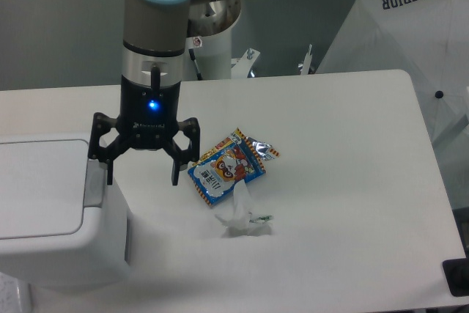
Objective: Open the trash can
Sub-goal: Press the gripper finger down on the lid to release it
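Note:
The trash can is a boxy white bin at the left edge of the table, with a flat light-grey lid and a grey push-bar strip along its right edge. The lid is shut. My gripper hangs open and empty just right of the bin's top right corner. Its left fingertip is over the push bar, its right fingertip is over the table. I cannot tell whether it touches the bar.
A colourful snack packet lies on the white table right of the gripper. A crumpled clear wrapper lies just in front of it. A white umbrella stands at the back right.

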You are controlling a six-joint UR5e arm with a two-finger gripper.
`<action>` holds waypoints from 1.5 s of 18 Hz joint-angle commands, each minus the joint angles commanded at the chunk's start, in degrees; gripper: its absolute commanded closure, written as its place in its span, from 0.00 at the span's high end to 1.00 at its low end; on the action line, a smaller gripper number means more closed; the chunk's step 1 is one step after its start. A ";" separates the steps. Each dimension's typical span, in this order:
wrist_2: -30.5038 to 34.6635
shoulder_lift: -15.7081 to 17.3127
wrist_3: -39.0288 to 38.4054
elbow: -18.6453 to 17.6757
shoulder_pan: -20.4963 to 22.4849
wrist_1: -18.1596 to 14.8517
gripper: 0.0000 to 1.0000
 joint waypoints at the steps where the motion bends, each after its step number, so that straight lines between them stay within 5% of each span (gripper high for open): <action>1: 0.00 0.00 -0.09 0.00 -0.44 0.00 1.00; 27: 0.26 -1.23 0.09 -0.70 -0.88 0.09 1.00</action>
